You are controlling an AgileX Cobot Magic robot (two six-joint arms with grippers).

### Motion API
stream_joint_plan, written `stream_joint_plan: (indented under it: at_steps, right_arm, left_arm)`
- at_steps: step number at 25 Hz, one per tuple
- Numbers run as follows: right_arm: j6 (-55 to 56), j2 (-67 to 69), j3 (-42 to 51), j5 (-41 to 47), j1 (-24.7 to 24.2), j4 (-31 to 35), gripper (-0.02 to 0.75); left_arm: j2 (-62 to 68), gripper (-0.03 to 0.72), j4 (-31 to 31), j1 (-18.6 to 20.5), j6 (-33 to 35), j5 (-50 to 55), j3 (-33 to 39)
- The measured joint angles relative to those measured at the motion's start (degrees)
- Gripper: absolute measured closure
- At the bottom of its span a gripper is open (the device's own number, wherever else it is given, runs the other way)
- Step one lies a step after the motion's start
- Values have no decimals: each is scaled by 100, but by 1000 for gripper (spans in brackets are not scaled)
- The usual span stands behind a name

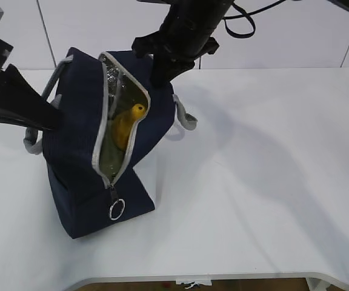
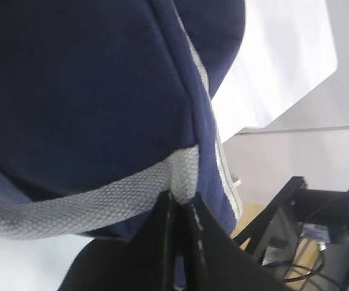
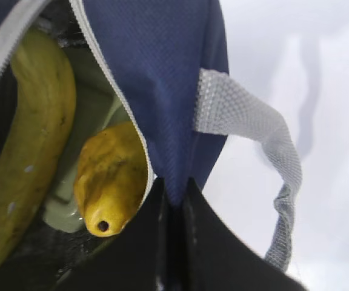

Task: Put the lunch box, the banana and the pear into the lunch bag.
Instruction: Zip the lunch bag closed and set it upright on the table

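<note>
The navy lunch bag (image 1: 77, 151) stands tilted on the white table with its zipper open. Inside it, the right wrist view shows the banana (image 3: 29, 151) at the left, the pear (image 3: 111, 179) beside it, and the pale green lunch box (image 3: 93, 103) beneath them. The pear (image 1: 129, 124) also shows through the opening in the exterior view. My left gripper (image 1: 48, 118) is shut on the bag's grey webbing handle (image 2: 102, 203). My right gripper (image 3: 174, 197) is shut on the navy fabric at the far rim of the opening, next to the other handle (image 3: 253, 130).
The metal ring pull (image 1: 116, 210) hangs at the near end of the zipper. The white table (image 1: 259, 182) stretches to the right of the bag, with its front edge (image 1: 223, 277) near the bottom. A dark frame and cables (image 2: 320, 224) stand beyond the table's edge.
</note>
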Motion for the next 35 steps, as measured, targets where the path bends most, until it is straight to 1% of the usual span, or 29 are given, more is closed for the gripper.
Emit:
stream_joint_plan:
  at_steps: [3,8,12,17,22,24,27,30,35]
  right_arm:
    - [3,0,0,0,0,-112,732]
    - [548,-168,0,22,0,-855,733]
    - [770,-399,88,62,-46,-1070,734]
    - [924,-752,523,72,-122,-1355,734]
    - [1128,-1101,857,105,-201,-1520,734]
    - [1339,-1293,969,105,-201,-1687,734]
    - [1697,-1549,1160,105,-215,-1893,734]
    - [1923,-1677,1375,105,-242,-1910,734]
    - [2086,-1703,1557,105,-255,-1490,734]
  left_arm:
    - [0,694,-273,0,0,-12,0]
    - [0,694,-603,-96,0,-12,0]
    - [0,694,-675,-355,0,-203,0]
    - [11,694,-714,-679,0,-456,0]
    - [86,694,-844,-764,0,-827,0]
    - [204,694,-1038,-764,113,-1012,0]
    - [457,694,-1541,-767,489,-1163,0]
    - [704,694,-2009,-790,828,-1179,0]
    - [1056,694,-2017,-900,944,-1040,-372]
